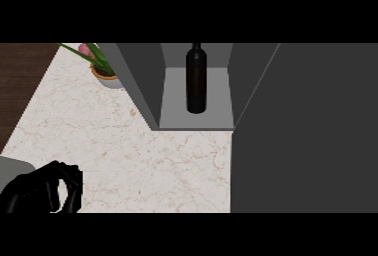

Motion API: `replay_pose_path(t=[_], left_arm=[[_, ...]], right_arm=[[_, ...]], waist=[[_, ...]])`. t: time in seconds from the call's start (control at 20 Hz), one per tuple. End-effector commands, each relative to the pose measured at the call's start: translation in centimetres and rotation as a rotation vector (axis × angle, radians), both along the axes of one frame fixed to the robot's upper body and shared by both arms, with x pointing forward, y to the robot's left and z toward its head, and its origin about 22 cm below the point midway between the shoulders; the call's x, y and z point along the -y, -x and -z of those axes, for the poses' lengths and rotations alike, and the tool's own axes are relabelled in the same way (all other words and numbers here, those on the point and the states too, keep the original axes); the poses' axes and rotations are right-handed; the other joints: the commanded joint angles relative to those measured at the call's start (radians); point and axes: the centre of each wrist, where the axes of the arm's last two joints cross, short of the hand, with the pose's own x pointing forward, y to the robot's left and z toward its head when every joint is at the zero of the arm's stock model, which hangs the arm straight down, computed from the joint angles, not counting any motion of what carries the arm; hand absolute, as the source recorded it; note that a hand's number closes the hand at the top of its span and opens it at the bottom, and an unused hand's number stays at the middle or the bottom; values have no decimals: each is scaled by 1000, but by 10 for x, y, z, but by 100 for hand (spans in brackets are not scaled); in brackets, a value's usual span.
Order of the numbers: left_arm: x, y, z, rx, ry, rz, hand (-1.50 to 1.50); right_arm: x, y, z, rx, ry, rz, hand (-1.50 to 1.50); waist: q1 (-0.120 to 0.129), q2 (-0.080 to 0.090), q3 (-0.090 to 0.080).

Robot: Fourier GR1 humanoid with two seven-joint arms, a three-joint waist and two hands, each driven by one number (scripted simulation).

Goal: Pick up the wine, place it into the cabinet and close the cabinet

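A dark wine bottle (196, 77) stands upright inside the grey cabinet (196, 120), on its light grey shelf, near the middle. The cabinet's front is open toward me. A large dark grey door panel (306, 130) fills the right side of the view, from the cabinet's right wall down to the lower edge. My left hand (44, 192) rests at the lower left over the marble counter, its black fingers curled and holding nothing. The right hand does not show anywhere.
A potted plant (103, 67) with green leaves and a pink flower stands on the counter just left of the cabinet. A dark wooden strip (18, 75) runs along the counter's left edge. Bare marble counter (140, 160) lies in front of the cabinet.
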Motion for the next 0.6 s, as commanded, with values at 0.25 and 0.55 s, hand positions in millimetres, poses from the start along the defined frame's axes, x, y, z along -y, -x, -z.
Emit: replay_pose_path(t=[0.25, 0.55], left_arm=[[-23, 12, -1, 1, -4, 27, 150], [-53, 11, 6, -3, -5, 16, 150]], right_arm=[[-34, 11, -29, -21, -124, -228, 150], [-57, -4, -36, 30, -123, -323, 150]], waist=[[14, -1, 0], [10, 0, -1]])
